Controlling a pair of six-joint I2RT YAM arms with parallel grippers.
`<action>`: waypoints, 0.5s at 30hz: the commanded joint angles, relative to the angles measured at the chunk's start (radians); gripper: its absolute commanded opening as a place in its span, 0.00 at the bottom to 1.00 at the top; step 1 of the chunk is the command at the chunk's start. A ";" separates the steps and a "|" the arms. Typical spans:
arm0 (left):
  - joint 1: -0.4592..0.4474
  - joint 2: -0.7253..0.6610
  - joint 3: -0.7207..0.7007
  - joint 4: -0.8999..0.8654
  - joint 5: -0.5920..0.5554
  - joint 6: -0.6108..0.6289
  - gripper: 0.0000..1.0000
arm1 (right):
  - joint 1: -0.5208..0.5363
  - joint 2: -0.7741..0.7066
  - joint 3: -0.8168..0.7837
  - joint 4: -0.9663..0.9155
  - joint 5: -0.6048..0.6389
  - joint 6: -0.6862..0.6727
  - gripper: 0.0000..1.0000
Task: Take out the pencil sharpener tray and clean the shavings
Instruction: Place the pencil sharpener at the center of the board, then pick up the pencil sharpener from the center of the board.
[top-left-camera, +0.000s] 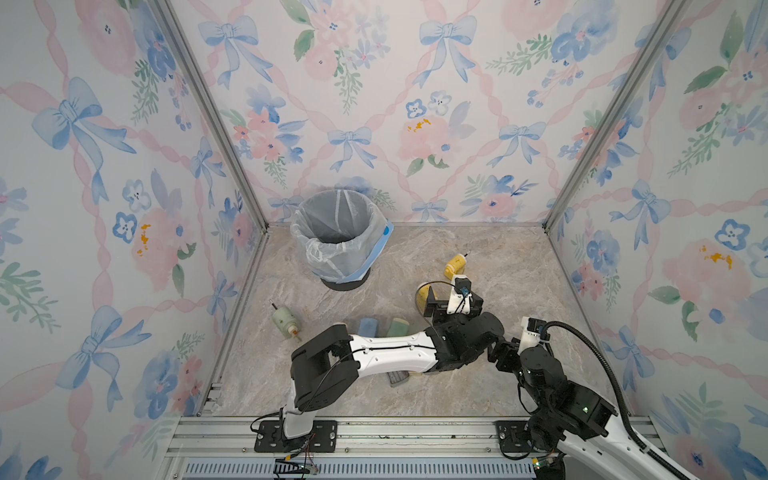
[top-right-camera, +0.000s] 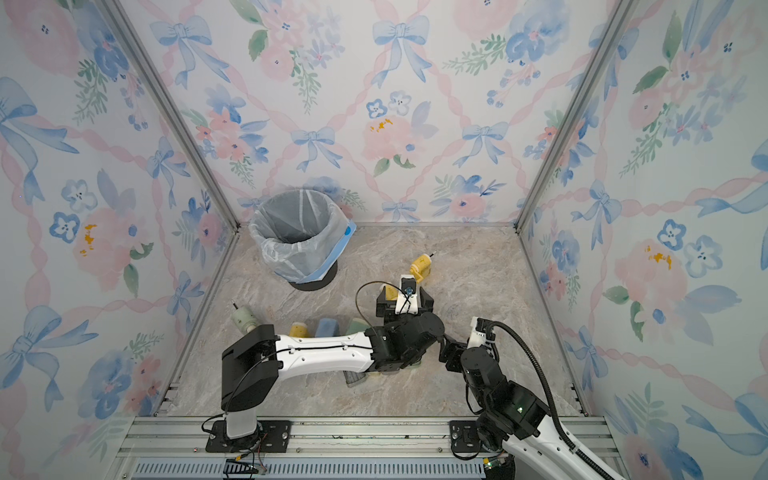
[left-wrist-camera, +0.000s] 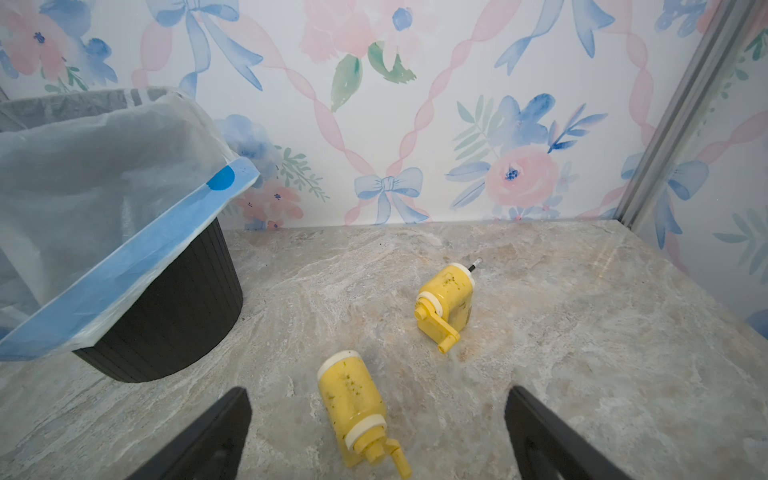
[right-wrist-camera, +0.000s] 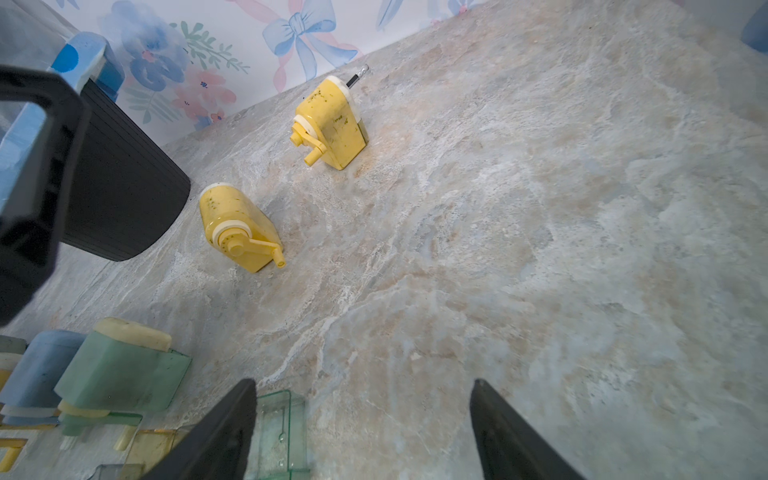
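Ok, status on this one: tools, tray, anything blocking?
Left tool open over nearer yellow sharpener. Right tool open, clear tray on table by one finger. Green sharpener close on that side.

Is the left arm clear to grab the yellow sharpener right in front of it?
Probably yes. The left gripper is open, that yellow sharpener sits just ahead between its fingers, and nothing blocks it.

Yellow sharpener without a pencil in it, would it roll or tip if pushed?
Yellow sharpener probably slides rather than rolls: it seems to sit on a flat base. Its body looks plastic, so likely light. The crank juts out and may snag.
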 joint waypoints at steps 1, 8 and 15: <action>-0.013 0.069 0.066 -0.081 -0.078 -0.090 0.98 | -0.018 -0.022 0.049 -0.078 -0.002 -0.012 0.81; 0.008 0.169 0.125 -0.131 -0.022 -0.259 0.98 | -0.057 -0.054 0.153 -0.206 0.001 -0.025 0.82; 0.070 0.214 0.096 -0.180 0.056 -0.411 0.97 | -0.071 -0.096 0.248 -0.302 0.007 -0.037 0.83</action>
